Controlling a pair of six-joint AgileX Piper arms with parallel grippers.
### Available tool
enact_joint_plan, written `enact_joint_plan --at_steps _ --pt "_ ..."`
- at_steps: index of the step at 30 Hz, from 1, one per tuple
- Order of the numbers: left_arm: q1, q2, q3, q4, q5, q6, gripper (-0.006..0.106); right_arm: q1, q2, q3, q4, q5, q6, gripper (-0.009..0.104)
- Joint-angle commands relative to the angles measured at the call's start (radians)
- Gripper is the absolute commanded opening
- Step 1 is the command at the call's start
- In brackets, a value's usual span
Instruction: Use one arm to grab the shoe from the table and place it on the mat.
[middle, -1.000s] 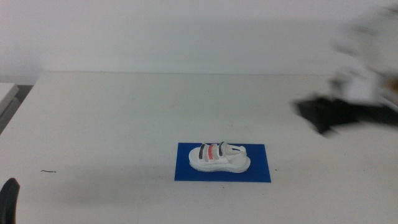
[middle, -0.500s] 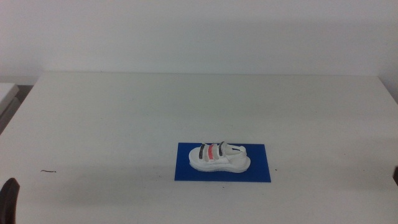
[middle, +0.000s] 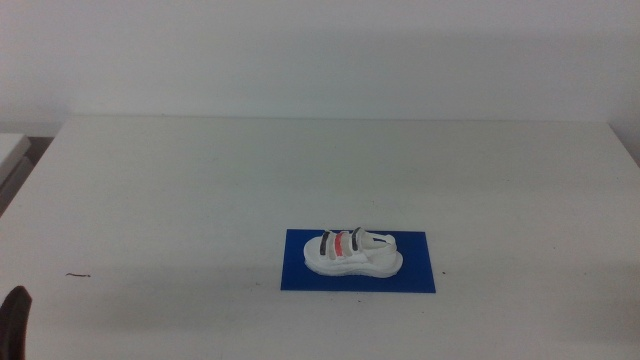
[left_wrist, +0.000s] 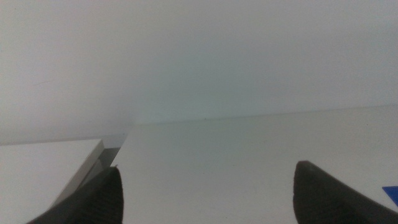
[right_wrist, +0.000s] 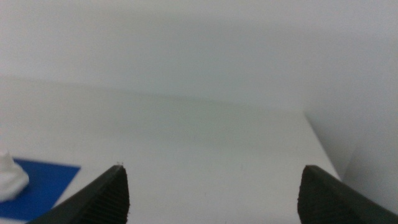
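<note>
From my station I judge the placing done: the small white sandal-like shoe with dark and red straps sits upright wholly inside the thin dark-blue rectangular mat on the large plain white table, its sole clear of every mat edge. The step in hand, as I read it, is parking both arms, and doing it well means keeping each tool high and away from the mat so nothing nudges the shoe. The right tool hangs with its jaws spread wide and nothing between them; the shoe's white end and a corner of the mat lie off to one side of it, apart from the jaws. The left tool is likewise wide and empty, with only a sliver of mat past one jaw; its dark tip shows at the bottom edge of the middle view. I can read no brand, label or writing on shoe, mat or table.
</note>
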Motion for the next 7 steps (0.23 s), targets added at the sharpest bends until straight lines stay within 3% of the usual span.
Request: enact_joint_plan --at_steps 1,7 --pt "0.000 0.005 0.000 -0.004 -0.012 -0.003 0.094 -0.008 -0.044 0.004 -0.007 0.007 -0.007 0.074" --pt "0.000 0.005 0.000 -0.004 -0.012 -0.003 0.094 -0.008 -0.078 0.004 -0.007 0.001 -0.007 0.074"
